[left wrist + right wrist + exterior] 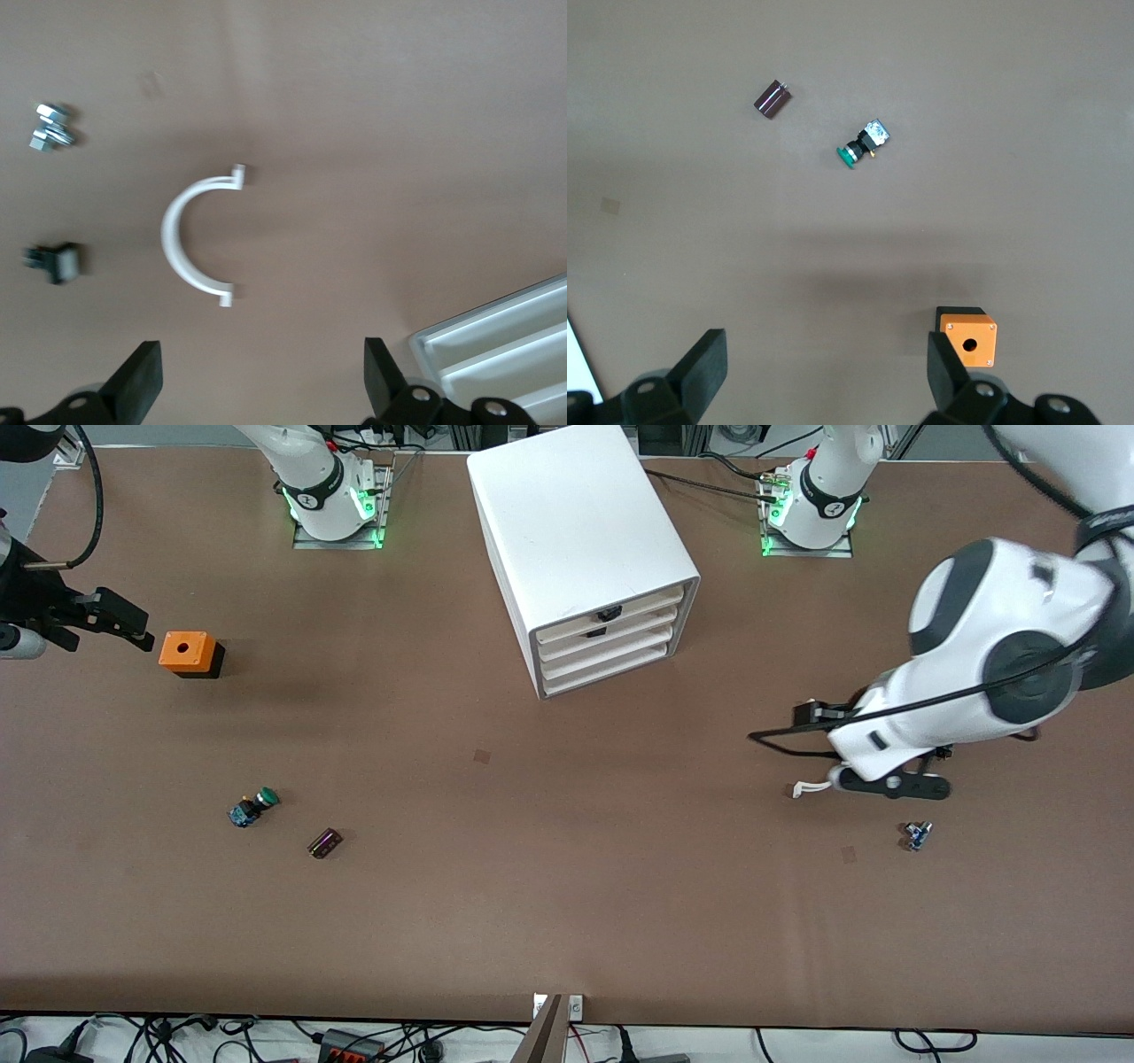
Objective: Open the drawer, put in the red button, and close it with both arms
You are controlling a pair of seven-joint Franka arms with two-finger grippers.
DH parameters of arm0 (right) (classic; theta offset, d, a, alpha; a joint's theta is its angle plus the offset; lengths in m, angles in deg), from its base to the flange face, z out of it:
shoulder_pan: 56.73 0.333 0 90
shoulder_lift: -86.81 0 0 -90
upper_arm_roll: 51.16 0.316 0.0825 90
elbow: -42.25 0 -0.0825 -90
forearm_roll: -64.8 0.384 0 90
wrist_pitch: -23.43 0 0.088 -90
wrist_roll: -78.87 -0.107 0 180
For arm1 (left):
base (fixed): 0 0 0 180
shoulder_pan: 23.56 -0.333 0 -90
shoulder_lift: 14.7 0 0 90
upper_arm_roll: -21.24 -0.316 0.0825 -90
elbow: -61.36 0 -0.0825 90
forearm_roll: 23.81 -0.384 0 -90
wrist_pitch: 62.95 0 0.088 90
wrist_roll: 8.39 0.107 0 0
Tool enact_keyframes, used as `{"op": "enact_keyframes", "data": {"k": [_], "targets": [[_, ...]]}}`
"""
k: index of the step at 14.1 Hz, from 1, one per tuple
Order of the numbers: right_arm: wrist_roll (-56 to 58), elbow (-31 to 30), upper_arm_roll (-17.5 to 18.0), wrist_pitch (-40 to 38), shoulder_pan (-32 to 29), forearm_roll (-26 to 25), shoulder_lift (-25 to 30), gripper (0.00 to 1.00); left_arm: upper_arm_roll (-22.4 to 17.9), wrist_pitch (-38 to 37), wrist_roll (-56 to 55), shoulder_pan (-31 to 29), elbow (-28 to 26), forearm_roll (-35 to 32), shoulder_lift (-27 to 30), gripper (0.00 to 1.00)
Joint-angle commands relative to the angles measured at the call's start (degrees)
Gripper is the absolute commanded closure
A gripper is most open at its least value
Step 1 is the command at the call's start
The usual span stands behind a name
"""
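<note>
The white four-drawer cabinet [576,540] stands at the table's middle, near the bases. The drawer second from the top [620,632] is shut, like the others. No red-capped button shows in any view. My left gripper [828,711] is open and empty in the air toward the left arm's end of the table, over a white C-shaped clip [811,786]. In the left wrist view the gripper [261,381] has that clip [197,235] ahead of it and the cabinet's drawer fronts [496,341] at the edge. My right gripper [115,624] [827,376] is open and empty beside the orange box [188,653].
A green-capped button [252,807] [862,146] and a small dark block [324,843] [772,97] lie nearer the front camera than the orange box [967,337]. Small metal nuts [917,834] [53,127] and a small black part [55,262] lie near the clip.
</note>
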Motion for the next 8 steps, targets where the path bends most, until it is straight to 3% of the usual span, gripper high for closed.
{"op": "enact_keyframes", "data": {"k": [1,4,6,8], "targets": [[-1.4,0.2,0.8,-1.4,-0.8,-0.4,0.5,0.00,-6.5,-1.0,9.0,0.8,-3.2,0.1,8.1,0.00],[-1.4,0.1,0.9,-1.9,-0.6,-0.5,0.3,0.00,-17.3,-0.1,18.2,5.3,-11.2,6.4,17.1,0.00],[-1.4,0.1,0.9,-1.2,-0.6,-0.8,0.1,0.00,-19.2,2.7,17.8,6.7,-15.2,6.7,22.0,0.00],[-1.4,0.1,0.9,-0.7,-0.8,-0.8,-0.5,0.00,-19.5,6.4,16.9,6.9,-17.3,5.8,23.4,0.00]]}}
